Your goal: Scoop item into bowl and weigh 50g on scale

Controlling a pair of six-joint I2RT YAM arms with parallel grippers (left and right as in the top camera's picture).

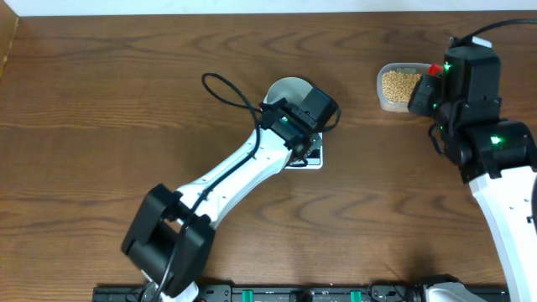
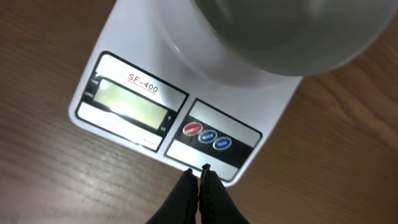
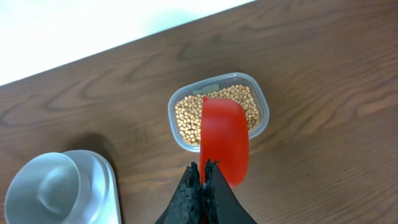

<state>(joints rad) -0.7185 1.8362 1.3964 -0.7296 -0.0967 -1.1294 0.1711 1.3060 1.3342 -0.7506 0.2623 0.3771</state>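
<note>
Lying in the clear tub (image 3: 263, 118) on the far-right part of the tabletop (image 3: 329, 68), the beans (image 3: 185, 118) are sitting straight ahead of the right pincer (image 3: 203, 169). That pincer is clenching the handle of the red scoop (image 3: 225, 143). The scoop's long axis is running straight out from the fingertips across the tub's near rim, so its blade is hanging over the beans. Whether it is touching them cannot be told.

The bowl (image 3: 42, 186) is resting on the scale (image 3: 109, 182), well apart from the tub toward the robot's left. The left pincer (image 2: 200, 175) is clenched on nothing, hovering at the scale's front edge near the buttons (image 2: 207, 137).

Judgement: the right arm is the nearer one to the beans. The coming dip is calling for a push forward and down along the scoop's axis, then a carry leftward to the bowl.
</note>
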